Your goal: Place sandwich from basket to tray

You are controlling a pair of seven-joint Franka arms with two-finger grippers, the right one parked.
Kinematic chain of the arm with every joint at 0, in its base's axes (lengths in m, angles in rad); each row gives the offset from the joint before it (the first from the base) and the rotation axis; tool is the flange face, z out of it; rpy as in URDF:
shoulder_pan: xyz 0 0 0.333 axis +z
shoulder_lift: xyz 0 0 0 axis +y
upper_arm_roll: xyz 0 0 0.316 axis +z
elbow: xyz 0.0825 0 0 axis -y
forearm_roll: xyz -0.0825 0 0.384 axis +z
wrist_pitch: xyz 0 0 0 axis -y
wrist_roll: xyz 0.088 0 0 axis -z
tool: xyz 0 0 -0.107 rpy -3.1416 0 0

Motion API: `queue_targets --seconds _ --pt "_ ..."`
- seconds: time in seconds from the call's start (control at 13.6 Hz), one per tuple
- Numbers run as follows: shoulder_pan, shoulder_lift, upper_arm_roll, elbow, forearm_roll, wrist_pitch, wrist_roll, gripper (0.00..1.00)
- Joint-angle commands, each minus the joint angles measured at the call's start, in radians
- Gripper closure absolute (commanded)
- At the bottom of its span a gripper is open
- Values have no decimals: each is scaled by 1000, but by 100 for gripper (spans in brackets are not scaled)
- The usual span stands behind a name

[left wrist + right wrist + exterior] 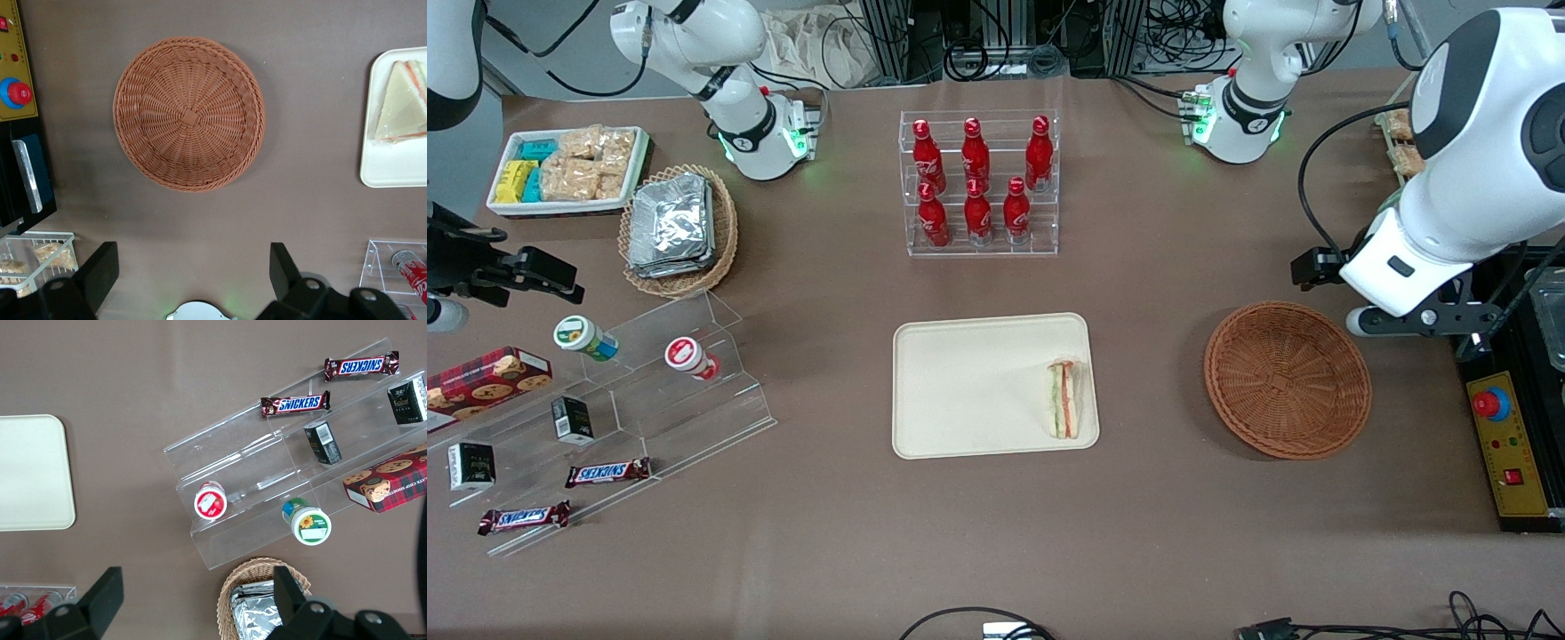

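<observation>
Small triangular sandwich (1064, 399) of pale bread with orange-red and green filling: lain on the flat cream-beige rectangular tray (960, 391), at the tray end nearest the basket, long axis running toward and away from the front camera. Round reddish-brown woven wicker basket (189, 113): seen empty on the brown desk (1138, 533). Claw (193, 270): hung above the basket, well apart from the sandwich, fingers spread wide, nothing held. Placement is judged not yet complete.
</observation>
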Motion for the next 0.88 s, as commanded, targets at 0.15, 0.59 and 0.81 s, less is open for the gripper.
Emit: queue_targets --seconds 0.15,0.59,0.81 --pt "42 -33 -9 -11 -2 -44 7 0" --pt "60 -133 56 -120 -66 -16 8 0" --pt "59 -206 80 -232 -83 68 45 0"
